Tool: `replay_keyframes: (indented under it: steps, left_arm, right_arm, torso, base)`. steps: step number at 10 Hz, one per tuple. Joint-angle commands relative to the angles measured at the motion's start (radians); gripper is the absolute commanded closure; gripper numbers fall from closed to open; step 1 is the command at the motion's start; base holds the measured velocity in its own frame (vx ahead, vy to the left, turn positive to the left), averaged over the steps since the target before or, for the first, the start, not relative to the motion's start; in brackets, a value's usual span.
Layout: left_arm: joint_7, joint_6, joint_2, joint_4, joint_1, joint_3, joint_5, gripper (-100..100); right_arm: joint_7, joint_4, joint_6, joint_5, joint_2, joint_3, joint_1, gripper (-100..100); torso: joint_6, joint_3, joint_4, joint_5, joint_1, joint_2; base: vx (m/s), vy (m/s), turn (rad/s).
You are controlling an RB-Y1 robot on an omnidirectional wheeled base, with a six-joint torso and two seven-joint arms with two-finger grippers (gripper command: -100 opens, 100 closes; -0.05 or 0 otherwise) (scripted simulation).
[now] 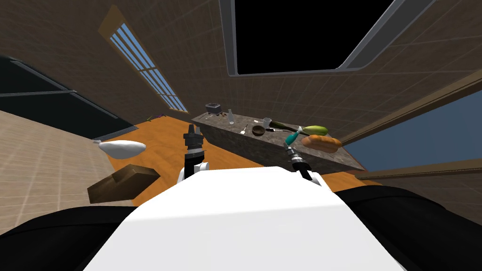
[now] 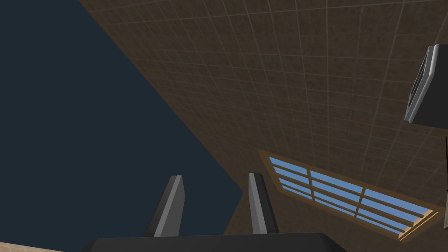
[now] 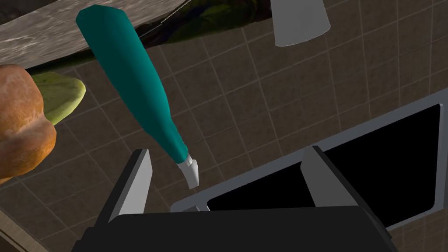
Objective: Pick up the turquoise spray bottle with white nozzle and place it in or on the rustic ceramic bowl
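Turquoise spray bottle (image 3: 131,83) points its nozzle between the spread fingers of the right claw (image 3: 227,151), untouched.

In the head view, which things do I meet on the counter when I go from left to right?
From the left: dark box → tall clear bottle → brown bowl → turquoise spray bottle → bread loaf.

The left hand (image 2: 215,176) and right hand (image 3: 227,150) are dark boxes, each with two thin, light grey blade fingers (image 3: 133,183). Black ringed forearms (image 1: 193,155) meet white casings (image 1: 201,167).
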Motion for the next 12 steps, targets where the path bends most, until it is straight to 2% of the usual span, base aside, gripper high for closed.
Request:
replay_keyframes:
  steps: [1,5,7,8,9,10,11,12]
  left_arm:
    - [0.000,0.000,0.000,0.000,0.000,0.000,0.000,0]
    - [0.000,0.000,0.000,0.000,0.000,0.000,0.000,0]
    - [0.000,0.000,0.000,0.000,0.000,0.000,0.000,0]
    - [0.000,0.000,0.000,0.000,0.000,0.000,0.000,0]
    - [0.000,0.000,0.000,0.000,0.000,0.000,0.000,0]
    - [0.000,0.000,0.000,0.000,0.000,0.000,0.000,0]
    - [0.000,0.000,0.000,0.000,0.000,0.000,0.000,0]
    - [0.000,0.000,0.000,0.000,0.000,0.000,0.000,0]
  right_arm:
    - [0.020,-0.001,0.028,0.021,-0.022,-0.019,0.007,-100]
    - [0.096,0.000,0.099,0.102,-0.086,-0.084,0.034,-100]
    - [0.117,0.001,0.120,0.124,-0.106,-0.103,0.042,-100]
    - [0.107,-0.001,0.113,0.115,-0.099,-0.094,0.037,-100]
    - [0.111,-0.003,0.118,0.117,-0.100,-0.095,0.037,0]
    - [0.110,-0.002,0.118,0.117,-0.100,-0.095,0.037,-100]
    - [0.110,-0.002,0.118,0.117,-0.100,-0.095,0.037,100]
    - [0.110,-0.002,0.118,0.117,-0.100,-0.095,0.037,100]
  torso:
    - [0.000,0.000,0.000,0.000,0.000,0.000]
    - [0.000,-0.001,0.000,0.000,-0.001,-0.002]
    - [0.000,-0.001,0.000,0.000,0.000,-0.001]
    - [0.000,0.000,0.000,0.000,0.001,0.001]
    - [0.000,0.002,0.001,0.000,0.002,0.004]
    - [0.000,0.004,0.001,0.000,0.002,0.007]
    - [0.000,0.005,0.002,0.000,0.003,0.009]
    - [0.000,0.005,0.002,0.000,0.003,0.009]
  base:
    - [0.110,-0.044,-0.006]
    - [0.163,-0.044,-0.013]
    - [0.126,-0.023,-0.009]
    - [0.051,-0.009,-0.001]
    - [0.010,-0.002,0.002]
    - [0.005,-0.001,0.000]
    - [0.000,0.000,0.000]
    - [0.000,0.000,0.000]
